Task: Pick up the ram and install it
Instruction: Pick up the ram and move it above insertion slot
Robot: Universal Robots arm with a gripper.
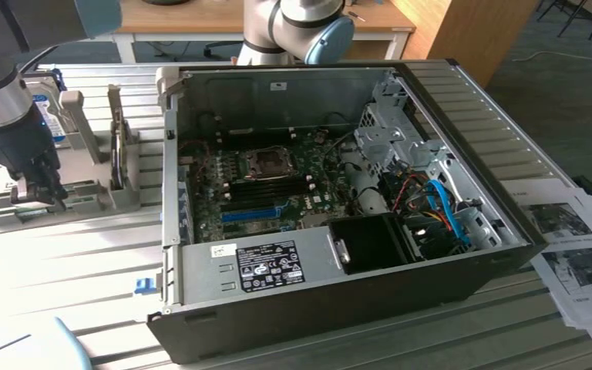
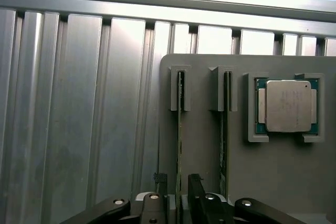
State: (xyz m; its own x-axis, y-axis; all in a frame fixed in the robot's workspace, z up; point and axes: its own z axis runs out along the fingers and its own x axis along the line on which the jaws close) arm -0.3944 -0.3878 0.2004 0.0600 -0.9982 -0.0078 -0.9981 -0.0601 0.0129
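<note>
Claw (image 2: 178, 184) open, with one finger (image 2: 160, 195) on each side of the ram (image 2: 180, 129) and nothing gripped yet. Ram stands on edge in the holder (image 2: 278, 182), far end seated in a notched bracket. Its long axis runs straight out from the claw along the holder, so the fingers face its two flat sides, not its ends. Gap visible on both sides and it looks roughly centred. No contact that I can see.

A second stick (image 2: 224, 129) sits parallel in the next slot, just beside, and one finger is between the two sticks. CPU (image 2: 286, 106) is in its pocket past that, apart from the claw.

Exterior view: claw is down over the holder at that view's left, on the slatted table (image 1: 90, 308). The open case (image 1: 327, 293) is well apart toward that view's right. DIMM slots (image 1: 270, 189) on the board lie just beside the socket and look empty — hard to be sure. My read: ram not lifted, install not begun. Single arm, so no choice of hand.
</note>
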